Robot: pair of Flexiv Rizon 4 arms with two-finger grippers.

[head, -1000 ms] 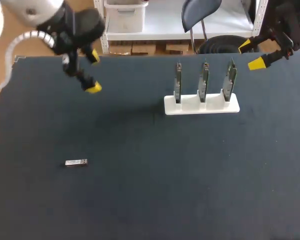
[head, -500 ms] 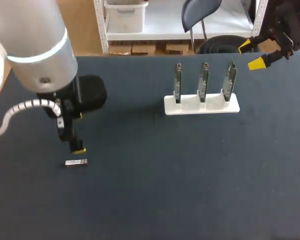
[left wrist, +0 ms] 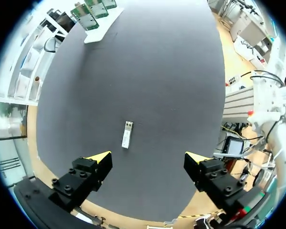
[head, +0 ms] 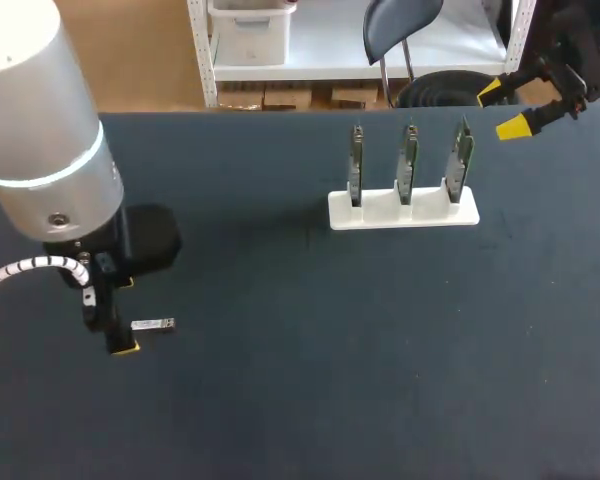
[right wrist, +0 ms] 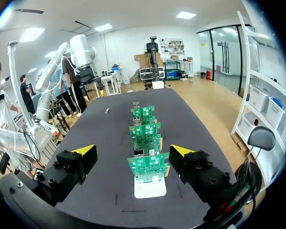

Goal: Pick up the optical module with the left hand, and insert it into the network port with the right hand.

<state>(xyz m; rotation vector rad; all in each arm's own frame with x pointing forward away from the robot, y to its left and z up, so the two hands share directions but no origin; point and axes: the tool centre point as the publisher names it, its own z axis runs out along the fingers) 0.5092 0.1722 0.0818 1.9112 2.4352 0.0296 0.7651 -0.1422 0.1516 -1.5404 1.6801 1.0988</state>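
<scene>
**Table and arms.** We see the dark table [head: 310, 400] carrying everything. Our left arm [head: 42, 140] comes in over its left side.

**Rack.** A white rack [head: 403, 213] holds three green circuit boards [right wrist: 148, 166] upright in a row. In the right wrist view it stands directly ahead of our right gripper [right wrist: 132, 150], centred between the lines of its fingers, with the boards running away from it one behind another.

**Grippers.** Our right gripper's fingers are spread wide and hold nothing. Our left gripper [left wrist: 148, 157] hangs over the table, its fingers also wide apart and touching nothing.

**Optical module.** The small silver optical module [left wrist: 127, 134] lies flat on the table just ahead of the left gripper, a little toward one finger, and clear of both yellow tips. In the head view it lies just beside the left gripper's lower yellow tip.
</scene>
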